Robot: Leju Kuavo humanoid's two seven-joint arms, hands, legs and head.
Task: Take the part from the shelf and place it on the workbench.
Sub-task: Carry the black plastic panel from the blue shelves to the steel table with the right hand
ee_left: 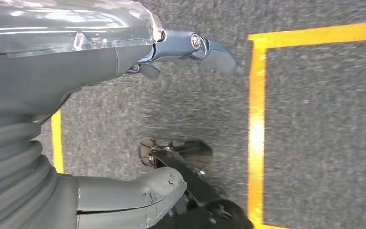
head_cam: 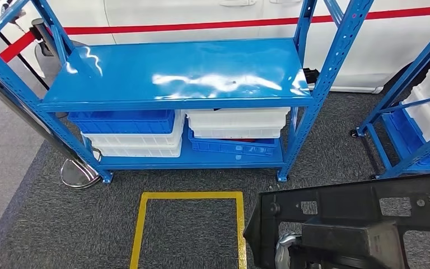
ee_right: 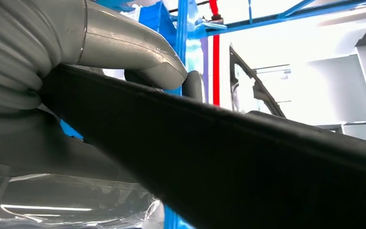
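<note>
The part (head_cam: 358,204) is a long black plastic panel with square cut-outs, lying across the lower right of the head view, in front of the blue shelf (head_cam: 179,73). In the right wrist view my right hand (ee_right: 124,47) grips the same black part (ee_right: 248,162), thumb pressed over its upper edge and fingers hidden behind it. My left hand (ee_left: 76,76) hangs over the grey carpet with thumb and fingers apart, holding nothing. The shelf's top board is bare and glossy.
Blue bins (head_cam: 122,121) and white bins (head_cam: 238,120) are stacked on the lower shelf board. A yellow taped square (head_cam: 190,196) marks the carpet before the shelf. A second blue rack (head_cam: 420,129) with bins stands at right. A chrome stanchion base (head_cam: 78,174) sits by the shelf's left leg.
</note>
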